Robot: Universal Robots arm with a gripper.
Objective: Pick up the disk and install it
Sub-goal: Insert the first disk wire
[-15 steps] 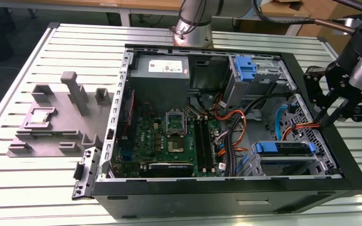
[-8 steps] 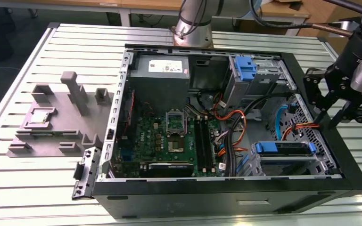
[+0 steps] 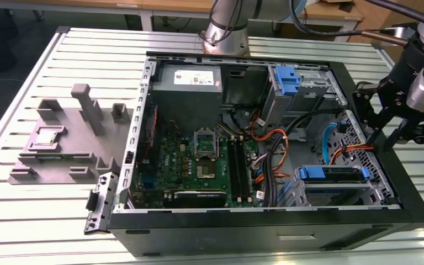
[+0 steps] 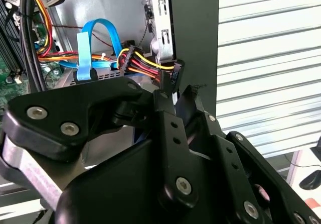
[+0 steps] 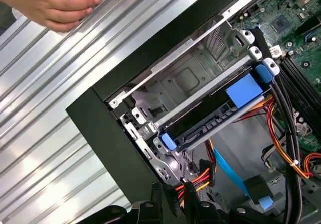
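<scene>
My gripper (image 3: 380, 141) hangs over the case's wall on the exterior view's right, above the drive bays. In both wrist views its tips (image 4: 176, 92) (image 5: 173, 205) are a little apart, with nothing held. They sit right at a black connector (image 4: 173, 73) on red, yellow and orange wires. A dark slab with blue rails (image 5: 213, 118) (image 3: 333, 174) sits in the bay cage; I cannot tell whether it is the disk. A person's hand (image 5: 52, 3) rests on the table outside the case, over a small blue-edged thing that is mostly cut off.
The open computer case (image 3: 271, 229) lies on a slatted metal table (image 3: 42, 221). Inside are the motherboard (image 3: 197, 160), a grey power-supply box (image 3: 188, 83), a blue bracket (image 3: 286, 80) and cable bundles (image 3: 271, 160). A grey fixture (image 3: 64, 138) lies on the exterior view's left.
</scene>
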